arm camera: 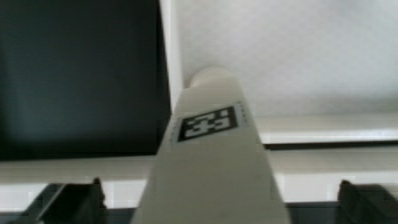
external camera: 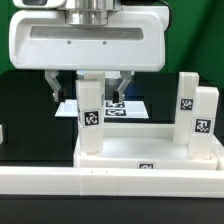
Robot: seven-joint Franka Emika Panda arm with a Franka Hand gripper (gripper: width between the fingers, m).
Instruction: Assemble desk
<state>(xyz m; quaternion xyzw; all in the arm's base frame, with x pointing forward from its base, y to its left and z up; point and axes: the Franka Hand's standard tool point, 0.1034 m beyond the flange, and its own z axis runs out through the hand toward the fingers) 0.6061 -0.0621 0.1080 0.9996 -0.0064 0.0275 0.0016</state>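
Pincer [external camera: 91, 82] open around leg [external camera: 90, 118], frame centre, upright over tabletop [external camera: 150, 152] corner socket (two legs already stood right). Step: leg seating; next likely twist-in.

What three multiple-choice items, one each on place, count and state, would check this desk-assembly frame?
1. Where is the white square leg that stands between the pincer's fingers?
A. at the tabletop corner on the exterior view's left
B. lying flat on the black table
C. on the printed tag sheet

2. How many white legs stand upright on the tabletop?
A. one
B. three
C. five

3. How do the pincer's fingers stand?
A. far above the legs
B. either side of a leg
C. clamped on the rim

Answers:
1 A: the white square leg rises from the large white plastic tabletop at that corner.
2 B: two more legs stand at the exterior view's right.
3 B: the pincer straddles the leg; contact cannot be judged.
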